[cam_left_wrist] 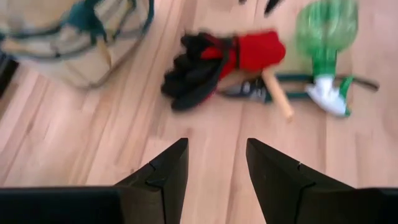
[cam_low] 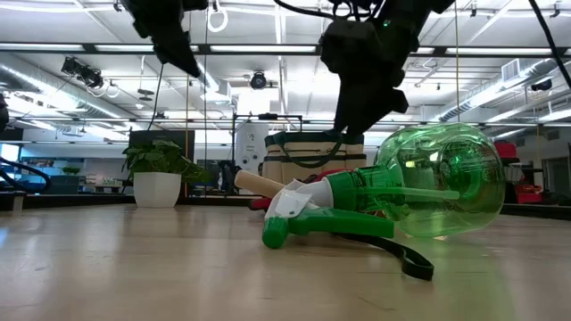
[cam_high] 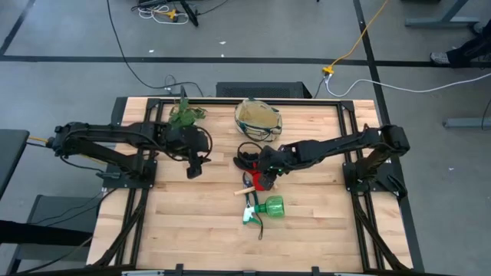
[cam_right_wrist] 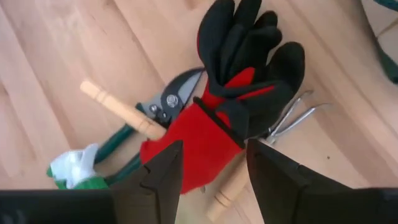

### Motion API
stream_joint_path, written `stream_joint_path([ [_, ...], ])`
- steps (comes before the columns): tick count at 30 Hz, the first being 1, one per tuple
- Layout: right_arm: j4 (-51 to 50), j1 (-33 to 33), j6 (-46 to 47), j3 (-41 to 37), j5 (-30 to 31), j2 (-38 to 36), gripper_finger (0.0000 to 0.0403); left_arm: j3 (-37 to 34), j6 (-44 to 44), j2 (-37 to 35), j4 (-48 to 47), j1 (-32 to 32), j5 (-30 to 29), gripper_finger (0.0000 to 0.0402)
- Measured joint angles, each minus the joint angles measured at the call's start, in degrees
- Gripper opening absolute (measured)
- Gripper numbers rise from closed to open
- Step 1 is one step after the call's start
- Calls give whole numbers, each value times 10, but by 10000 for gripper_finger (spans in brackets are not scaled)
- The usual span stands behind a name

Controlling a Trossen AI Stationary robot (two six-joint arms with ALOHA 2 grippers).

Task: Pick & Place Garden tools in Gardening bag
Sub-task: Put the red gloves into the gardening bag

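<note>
Tools lie heaped at mid-table, and the heap hides much of itself. In the high view the right gripper (cam_high: 268,164) hangs directly over the pile, covering most of the gloves (cam_high: 247,159) and leaving a red patch, black glove fingers, a wooden handle and the shears visible beside it. The right wrist view fills the gap: one pair of black-and-red gloves (cam_right_wrist: 242,93) lies on top of the pruning shears (cam_right_wrist: 166,104), whose blades and pivot show while their green handles run under a wooden-handled hand tool (cam_right_wrist: 121,111); thin metal tines poke out from beneath the gloves, and a second wooden stub is partly cut off by the gripper's own fingers (cam_right_wrist: 163,180), which stand apart with nothing between them.

Left of the pile, the left gripper (cam_high: 195,166) hovers above bare wood, fingers (cam_left_wrist: 165,180) likewise spread and empty. Its wrist view shows the same heap blurred, with the gardening bag (cam_left_wrist: 74,37) cropped at the frame edge.

One gardening bag (cam_high: 258,116) stands behind the pile, toward the table's far edge; one potted plant (cam_high: 185,113) sits to the left of the bag. One green spray bottle (cam_high: 265,208) lies on its side just in front of the pile. Only the low view shows that the spray bottle (cam_low: 393,192) is see-through and blocks part of the pile behind it, the bag staying in plain view.
</note>
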Motion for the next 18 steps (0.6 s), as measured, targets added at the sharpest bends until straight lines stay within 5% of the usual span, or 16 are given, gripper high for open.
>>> stream_joint_path([
  [18,22,-2,83,0,20,64,178,1,-10,0,12,-51,-42,169],
])
